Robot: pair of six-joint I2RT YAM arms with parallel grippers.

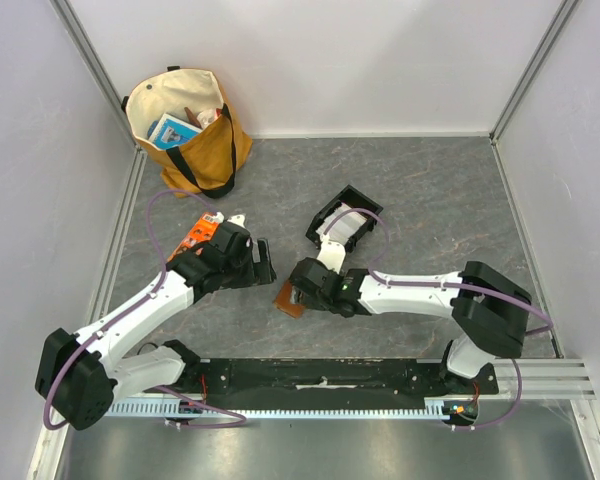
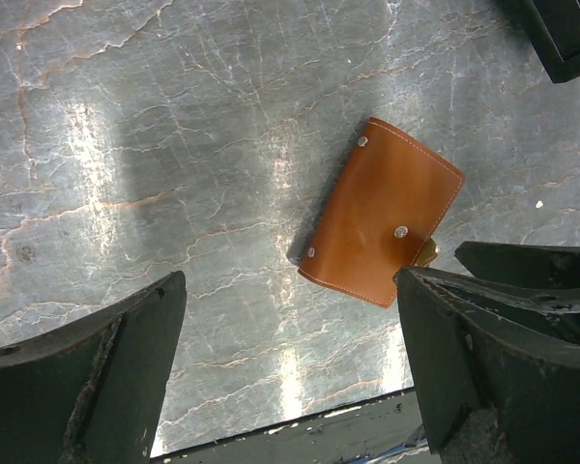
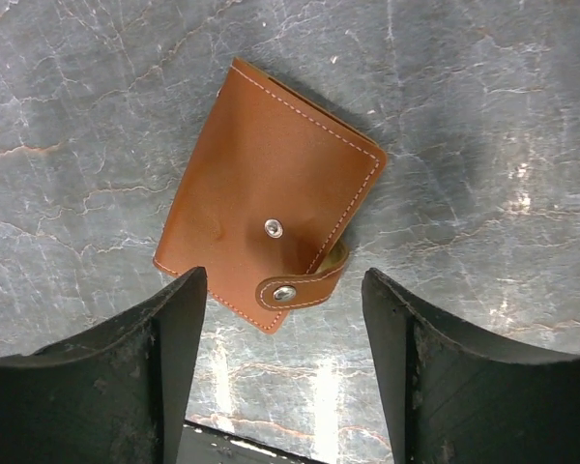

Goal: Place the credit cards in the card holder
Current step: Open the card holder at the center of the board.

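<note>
**Both tools apart over the folded card holder**

Nearest the arm bases, the card holder (image 1: 287, 299) lies flat on the grey marbled surface, roughly centred between the two arms. It is folded shut with its tan outside facing up, and its strap curls round one edge. The strap's snap is unfastened.

The right tool (image 1: 298, 290) hangs directly over the card holder. In the right wrist view its fingers (image 3: 126, 377) stand apart, flanking the strap end of the card holder (image 3: 271, 188) without gripping it.

The left tool (image 1: 260, 262) sits at about 10 o'clock from the card holder, just beside it. Its fingers (image 2: 106, 377) are spread wide and hold nothing. In that wrist view the card holder (image 2: 382, 224) lies ahead of them on the bare surface.

Farther out, at about 1 o'clock from the card holder, a black tray (image 1: 327, 212) holds a pale stack, apparently the credit cards (image 1: 352, 226). An orange packet (image 1: 198, 236) lies beyond the left tool, at about 10 o'clock.

In the far left corner, at about 11 o'clock, stands a tan tote bag (image 1: 205, 150) with black handles, open at the top.
</note>
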